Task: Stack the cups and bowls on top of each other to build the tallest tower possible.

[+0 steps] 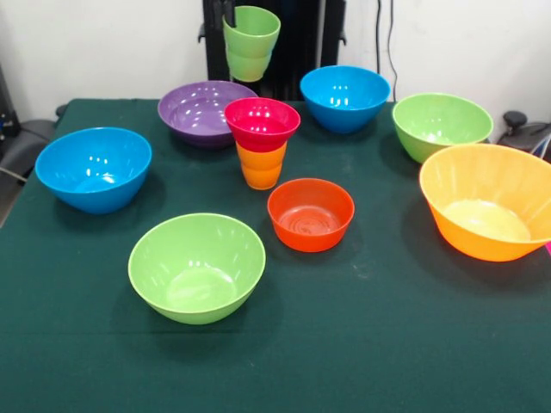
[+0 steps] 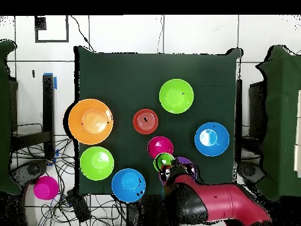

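Front view: light green cup (image 1: pixel 250 41) hanging aloft at 12 o'clock above magenta bowl (image 1: pixel 263 122) sitting on orange cup (image 1: pixel 262 166); gripper (image 2: pixel 167 172) grip state: cannot tell.

Bright even overhead light; glossy glare inside bowls (image 1: pixel 196 267); soft shadows on table (image 1: pixel 387 344).

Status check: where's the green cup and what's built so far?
Light green cup held aloft, tilted, above the purple bowl; gripper hidden. Magenta bowl sits on orange cup. Other bowls spread singly around.
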Controlling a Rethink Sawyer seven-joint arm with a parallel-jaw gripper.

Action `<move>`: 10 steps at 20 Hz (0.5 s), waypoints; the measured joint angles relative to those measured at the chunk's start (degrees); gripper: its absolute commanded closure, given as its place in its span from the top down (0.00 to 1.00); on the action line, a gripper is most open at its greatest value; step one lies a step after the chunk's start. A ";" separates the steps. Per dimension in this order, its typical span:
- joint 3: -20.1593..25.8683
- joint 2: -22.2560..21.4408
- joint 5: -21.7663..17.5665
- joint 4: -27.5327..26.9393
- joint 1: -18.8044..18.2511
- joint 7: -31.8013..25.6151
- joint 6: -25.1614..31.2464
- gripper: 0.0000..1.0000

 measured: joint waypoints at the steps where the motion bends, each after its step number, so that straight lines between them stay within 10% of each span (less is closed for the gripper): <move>1: -0.74 -0.01 0.00 0.20 0.54 0.00 -0.72 0.00; 10: -3.49 1.41 -0.04 0.39 2.59 0.00 -2.64 0.00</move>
